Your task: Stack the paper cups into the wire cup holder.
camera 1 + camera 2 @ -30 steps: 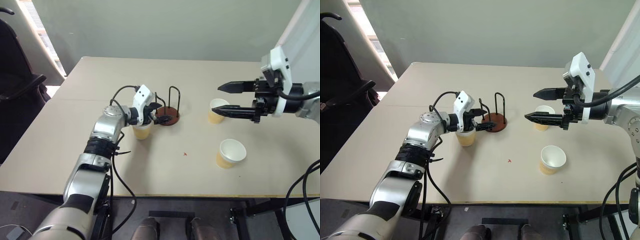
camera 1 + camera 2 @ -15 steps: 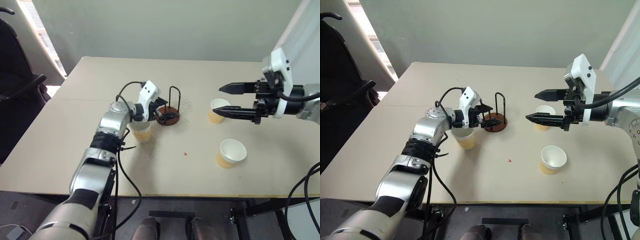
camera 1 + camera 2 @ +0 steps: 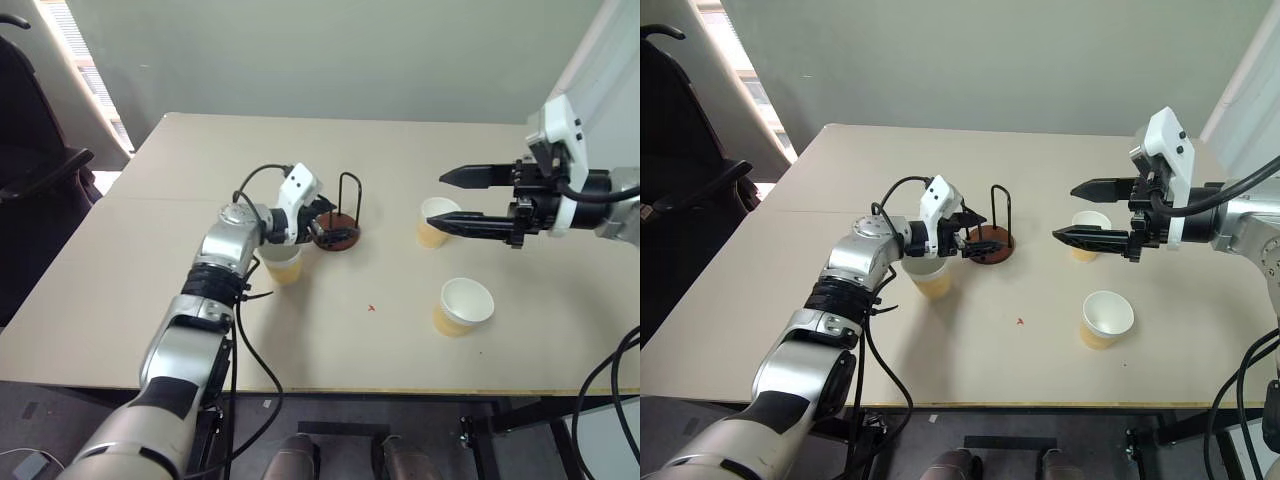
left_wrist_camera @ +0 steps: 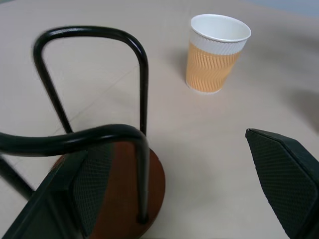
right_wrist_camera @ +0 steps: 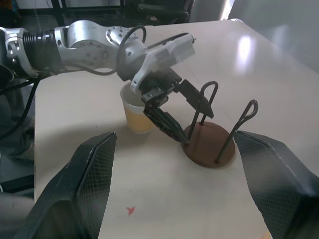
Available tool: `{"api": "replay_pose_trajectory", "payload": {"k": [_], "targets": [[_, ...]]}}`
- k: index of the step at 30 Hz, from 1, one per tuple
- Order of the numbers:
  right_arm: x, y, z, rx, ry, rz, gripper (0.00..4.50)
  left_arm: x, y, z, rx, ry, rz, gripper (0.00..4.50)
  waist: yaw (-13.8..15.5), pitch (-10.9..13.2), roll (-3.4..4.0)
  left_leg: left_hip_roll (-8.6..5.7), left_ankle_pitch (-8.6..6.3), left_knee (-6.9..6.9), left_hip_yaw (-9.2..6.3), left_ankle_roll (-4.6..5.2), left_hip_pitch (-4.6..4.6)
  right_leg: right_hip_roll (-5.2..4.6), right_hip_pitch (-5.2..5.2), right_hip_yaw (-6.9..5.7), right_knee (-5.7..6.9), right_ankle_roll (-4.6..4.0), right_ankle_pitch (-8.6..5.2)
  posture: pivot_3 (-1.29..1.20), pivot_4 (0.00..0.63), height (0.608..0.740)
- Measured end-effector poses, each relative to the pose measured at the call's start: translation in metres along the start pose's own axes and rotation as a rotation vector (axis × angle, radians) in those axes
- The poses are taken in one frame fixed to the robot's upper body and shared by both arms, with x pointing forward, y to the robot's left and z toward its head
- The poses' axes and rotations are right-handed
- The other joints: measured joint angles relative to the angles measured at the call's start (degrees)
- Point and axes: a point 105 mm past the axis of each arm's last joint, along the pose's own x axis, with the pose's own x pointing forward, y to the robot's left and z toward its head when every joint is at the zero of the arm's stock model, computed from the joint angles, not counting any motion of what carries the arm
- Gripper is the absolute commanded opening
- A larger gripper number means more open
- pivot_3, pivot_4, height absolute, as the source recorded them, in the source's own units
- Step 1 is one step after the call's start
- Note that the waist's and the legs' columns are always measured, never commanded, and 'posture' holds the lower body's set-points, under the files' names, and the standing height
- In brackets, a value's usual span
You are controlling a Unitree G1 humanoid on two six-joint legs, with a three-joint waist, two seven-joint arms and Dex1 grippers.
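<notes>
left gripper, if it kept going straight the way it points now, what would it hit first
Most likely the wire cup holder: the left gripper, jaws open, is already at it, with one wire arch crossing in front of one finger. Beyond the holder along that line stands a paper cup, though depth is hard to judge.

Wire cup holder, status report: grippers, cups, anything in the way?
Left gripper open at the wire cup holder, one finger against a wire arch. Right gripper open, empty. Holder empty; three paper cups on the table.
</notes>
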Motion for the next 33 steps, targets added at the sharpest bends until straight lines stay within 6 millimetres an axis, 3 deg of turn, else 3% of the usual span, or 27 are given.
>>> {"api": "replay_pose_trajectory", "payload": {"k": [10,11,19,21,25,28,33], "targets": [[-0.001,-0.001,0.000,0.003,0.003,-0.008,3.94,0.022,-0.006,0.006,-0.006,-0.021,-0.005,0.22,0.1,0.0,0.00,-0.01,-0.01,0.09,0.03,0.02,-0.03,0.00,0.02,0.03,-0.01,0.09,0.05,0.00,0.150,0.740],[-0.002,-0.001,-0.001,0.004,0.003,-0.010,3.94,0.021,-0.005,0.009,0.001,-0.032,-0.003,0.08,0.1,0.0,0.00,-0.01,-0.01,0.09,0.04,0.02,-0.03,0.00,0.02,0.03,-0.01,0.10,0.04,0.00,0.150,0.740],[-0.004,-0.002,-0.003,0.013,0.008,-0.025,3.94,0.012,-0.005,0.018,0.023,-0.038,-0.049,0.08,0.1,0.0,0.00,-0.03,0.00,0.10,0.06,0.00,-0.05,0.00,0.02,0.05,-0.05,0.15,0.02,0.00,0.150,0.740],[-0.006,0.000,-0.005,0.013,0.015,-0.025,3.94,0.007,-0.015,0.030,0.054,-0.059,-0.135,0.08,0.2,0.0,0.00,-0.03,0.04,0.11,0.04,-0.07,-0.14,0.00,-0.02,0.03,-0.07,0.17,0.01,0.00,0.150,0.740],[-0.013,0.011,-0.010,0.038,0.046,0.006,3.94,-0.008,-0.055,0.058,0.166,-0.111,-0.373,0.08,0.4,0.0,0.01,-0.11,-0.02,0.15,0.09,-0.09,-0.17,-0.04,0.00,0.09,-0.07,0.34,-0.11,0.00,0.150,0.740],[-0.019,0.021,-0.010,0.042,0.067,0.024,3.94,-0.019,-0.079,0.045,0.167,-0.057,-0.523,0.08,0.3,0.0,0.02,-0.10,-0.07,0.15,0.14,-0.12,-0.15,-0.04,-0.01,0.15,-0.07,0.37,-0.17,0.00,0.150,0.740],[-0.034,0.023,-0.011,0.040,0.111,-0.018,3.94,-0.030,-0.093,0.022,0.159,0.038,-0.627,0.08,0.4,0.0,0.02,-0.09,-0.15,0.23,0.13,0.05,-0.10,-0.10,0.03,0.16,0.00,0.35,-0.18,0.00,0.150,0.740]]}}
